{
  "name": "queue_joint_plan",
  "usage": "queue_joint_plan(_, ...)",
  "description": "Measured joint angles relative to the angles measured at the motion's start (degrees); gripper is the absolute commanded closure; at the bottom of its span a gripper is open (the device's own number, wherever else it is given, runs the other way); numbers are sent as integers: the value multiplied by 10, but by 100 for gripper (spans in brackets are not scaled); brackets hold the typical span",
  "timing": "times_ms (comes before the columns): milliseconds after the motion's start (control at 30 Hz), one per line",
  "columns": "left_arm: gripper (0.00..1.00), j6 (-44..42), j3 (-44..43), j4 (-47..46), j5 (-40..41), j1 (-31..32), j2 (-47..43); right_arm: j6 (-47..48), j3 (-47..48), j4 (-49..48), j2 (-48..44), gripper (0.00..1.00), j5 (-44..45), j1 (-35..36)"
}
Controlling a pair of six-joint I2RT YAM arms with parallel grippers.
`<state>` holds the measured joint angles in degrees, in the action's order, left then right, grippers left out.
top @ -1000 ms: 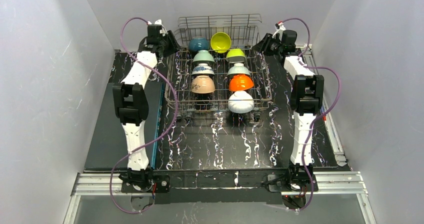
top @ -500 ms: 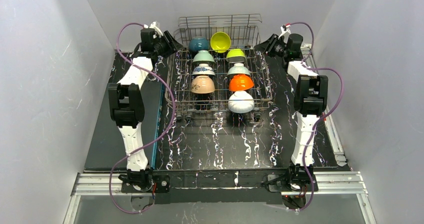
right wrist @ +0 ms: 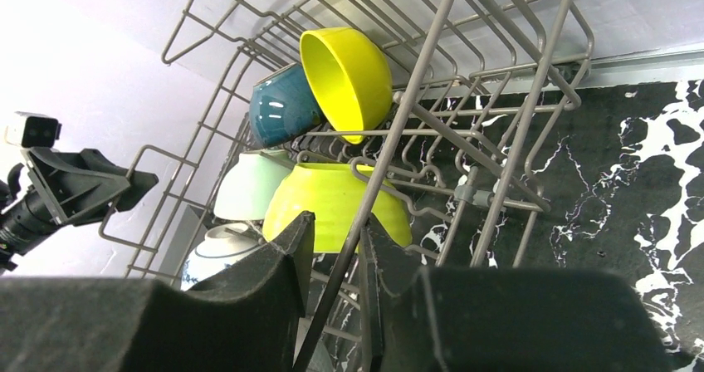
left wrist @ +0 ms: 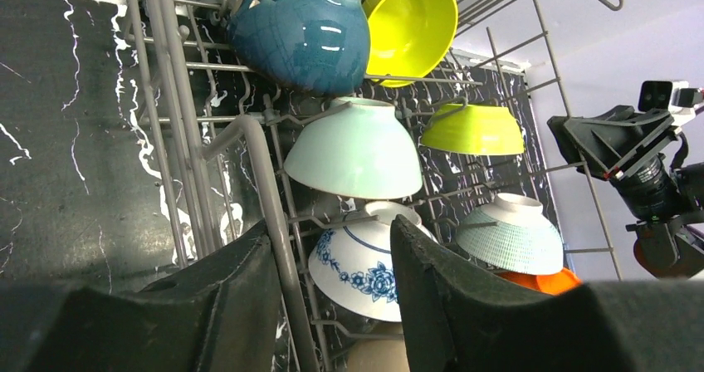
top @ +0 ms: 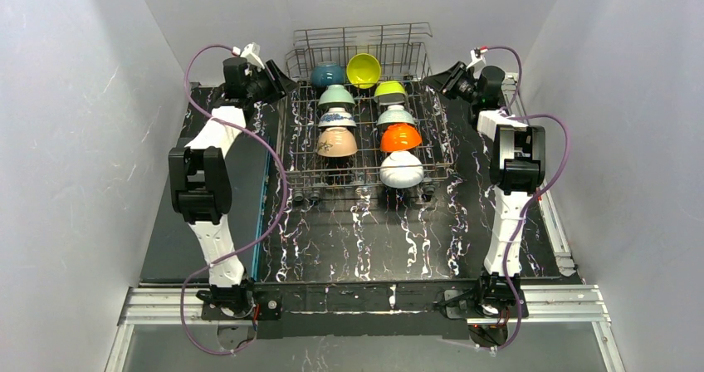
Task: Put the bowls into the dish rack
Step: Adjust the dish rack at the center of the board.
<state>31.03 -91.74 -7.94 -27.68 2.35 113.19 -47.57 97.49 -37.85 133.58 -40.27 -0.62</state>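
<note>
The dish rack (top: 365, 36) stands mid-table with several bowls upside down or tilted between its tines: teal-blue (top: 327, 74), yellow (top: 364, 70), mint (top: 336, 96), blue-patterned white (top: 336, 118), tan (top: 336, 142), orange (top: 400, 136) and white (top: 401, 169). My left gripper (top: 282, 80) is at the rack's rear left corner. In the left wrist view this gripper (left wrist: 330, 227) is open, astride a side rail (left wrist: 257, 164) that runs along the left finger. My right gripper (top: 446, 77) is at the rear right corner. In the right wrist view it (right wrist: 338, 218) is narrowly open, with a thin rack wire (right wrist: 423, 81) between the jaws.
A blue-edged board (top: 267, 189) lies along the rack's left side. Metal rails run along the near edge (top: 365, 301) and the right edge (top: 552, 222) of the table. White walls close in on both sides. Each wrist view shows the other arm's gripper beyond the rack (left wrist: 631, 139) (right wrist: 75, 189).
Both wrists have drawn outward, away from the rack's sides, and both elbows have swung out with them. The bowls keep their places in the rack.
</note>
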Motion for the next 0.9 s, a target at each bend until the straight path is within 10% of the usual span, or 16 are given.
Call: queue_joint_plan(900, 100, 75, 40, -69, -34, -4, -14, -115, 8, -80, 18, 99, -15, -15)
